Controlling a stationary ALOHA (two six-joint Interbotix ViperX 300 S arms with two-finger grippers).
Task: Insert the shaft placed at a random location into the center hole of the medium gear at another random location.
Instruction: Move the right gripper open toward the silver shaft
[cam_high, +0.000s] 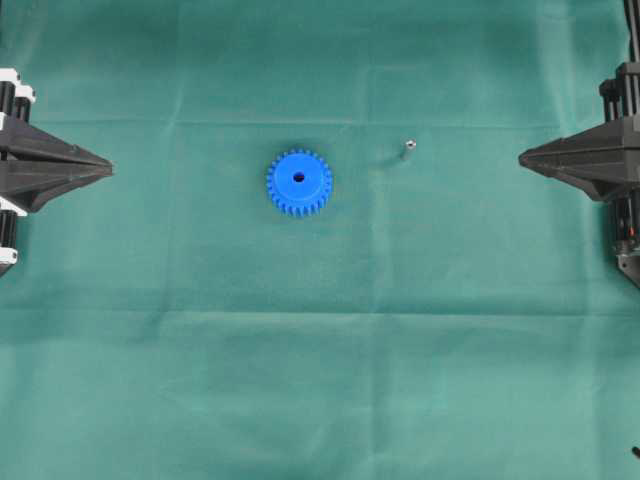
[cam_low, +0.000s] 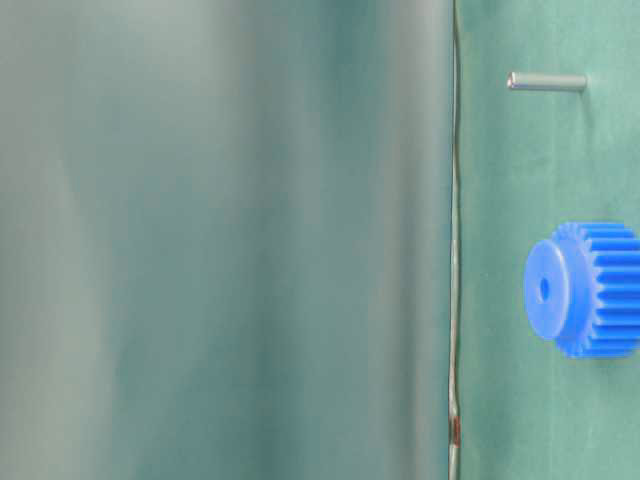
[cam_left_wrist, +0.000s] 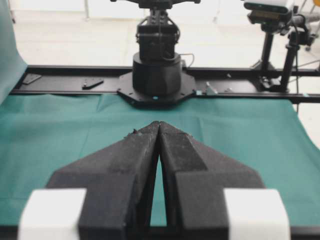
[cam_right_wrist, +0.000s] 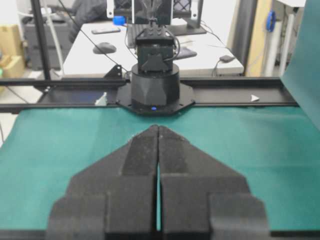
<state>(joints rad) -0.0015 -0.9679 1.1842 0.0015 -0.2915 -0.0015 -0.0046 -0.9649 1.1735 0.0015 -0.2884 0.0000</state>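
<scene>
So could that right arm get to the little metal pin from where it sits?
Probably yes. The shaft stands alone on bare green cloth, nearer the right gripper than the blue gear, with nothing between them. The gripper is shut and must open first.

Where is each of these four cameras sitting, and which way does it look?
Overhead: looks straight down at the green cloth, blue gear and pin; both grippers at the edges.
Table-level: low, turned sideways; gear and pin, no robot.
Left wrist: on the left arm, looking across the cloth over the shut left gripper to the opposite arm's base.
Right wrist: the same over the shut right gripper.
Overhead and table-level share gear and pin.
</scene>
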